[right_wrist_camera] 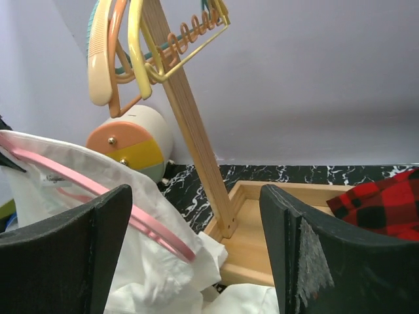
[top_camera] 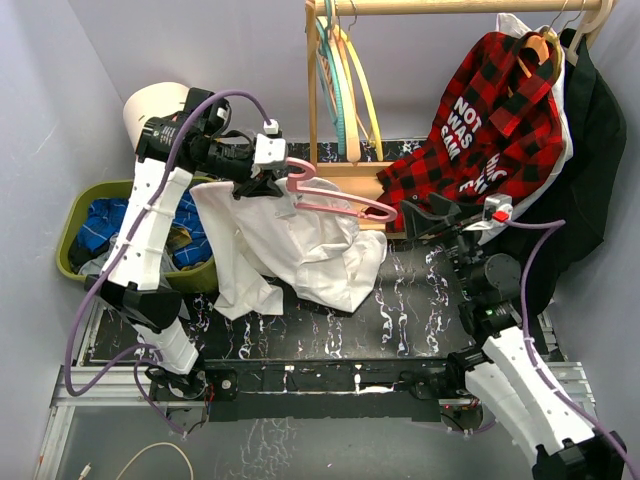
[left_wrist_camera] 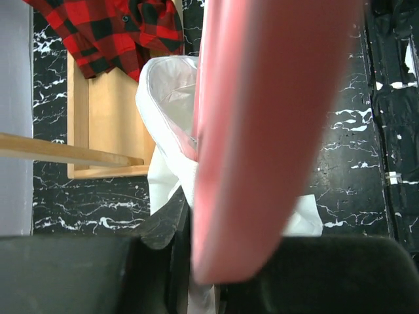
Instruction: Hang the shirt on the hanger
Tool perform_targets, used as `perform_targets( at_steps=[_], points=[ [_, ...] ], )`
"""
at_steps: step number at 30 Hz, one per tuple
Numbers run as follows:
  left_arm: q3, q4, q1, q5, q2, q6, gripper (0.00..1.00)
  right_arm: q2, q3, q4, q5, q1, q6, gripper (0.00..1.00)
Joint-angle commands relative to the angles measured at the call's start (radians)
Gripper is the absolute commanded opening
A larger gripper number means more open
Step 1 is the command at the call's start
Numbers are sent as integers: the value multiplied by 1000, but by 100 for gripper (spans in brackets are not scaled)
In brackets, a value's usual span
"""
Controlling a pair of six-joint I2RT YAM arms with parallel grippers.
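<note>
Top external: shirt [top_camera: 300,250] over marbled table [top_camera: 400,320], lilac walls [top_camera: 200,40].

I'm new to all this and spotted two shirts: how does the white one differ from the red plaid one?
The white shirt is plain; the plaid shirt is red-and-black with white lettering. The white shirt droops from the left gripper over the table, only partly on a pink hanger; the plaid shirt hangs high from the wooden rail. Only the plaid one hangs from a hanger.

White letters on the red plaid shirt [top_camera: 500,110] read "NOT WAS SAM", the rest being illegible.
</note>
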State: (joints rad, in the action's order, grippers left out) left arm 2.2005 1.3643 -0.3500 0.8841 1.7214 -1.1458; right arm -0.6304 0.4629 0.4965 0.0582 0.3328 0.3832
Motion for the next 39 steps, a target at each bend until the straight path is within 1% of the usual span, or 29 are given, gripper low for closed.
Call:
perform_targets(
  at_steps=[1, 3, 6, 7, 10, 12, 16, 19, 23, 28, 32, 37, 39],
  points=[
    [44, -15, 3, -23, -71, 43, 0, 61, -29, -18, 215, -88, 87, 81],
    [61, -18, 2, -24, -83, 61, 0, 75, -83, 22, 272, -101, 140, 81],
    [75, -13, -3, -16, -107, 78, 0, 49, -178, 161, 358, -104, 261, 79],
    [80, -7, -4, -9, -113, 81, 0, 19, -195, 215, 394, -107, 304, 77],
    [79, -4, -7, 2, -131, 96, 0, -117, -237, 449, 513, -109, 436, 73],
    [74, -9, -6, 7, -143, 108, 0, -193, -246, 563, 525, -110, 483, 73],
    [61, -2, -9, 10, -163, 112, 0, -314, -199, 655, 543, -109, 473, 73],
    [57, 1, -10, 14, -168, 109, 0, -438, -163, 761, 555, -109, 510, 74],
    [64, -3, -10, 22, -172, 115, 0, -618, -142, 941, 544, -109, 617, 74],
    [55, -6, -11, 17, -177, 112, 0, -854, -47, 1138, 611, -102, 791, 70],
    [45, -6, -11, 7, -178, 108, 0, -960, 3, 1237, 607, -68, 846, 69],
    [40, -12, -10, 3, -184, 110, 0, -1020, 41, 1207, 582, -33, 812, 69],
    [33, -13, -10, 0, -187, 110, 0, -1047, 50, 1237, 585, -28, 829, 68]
  ],
)
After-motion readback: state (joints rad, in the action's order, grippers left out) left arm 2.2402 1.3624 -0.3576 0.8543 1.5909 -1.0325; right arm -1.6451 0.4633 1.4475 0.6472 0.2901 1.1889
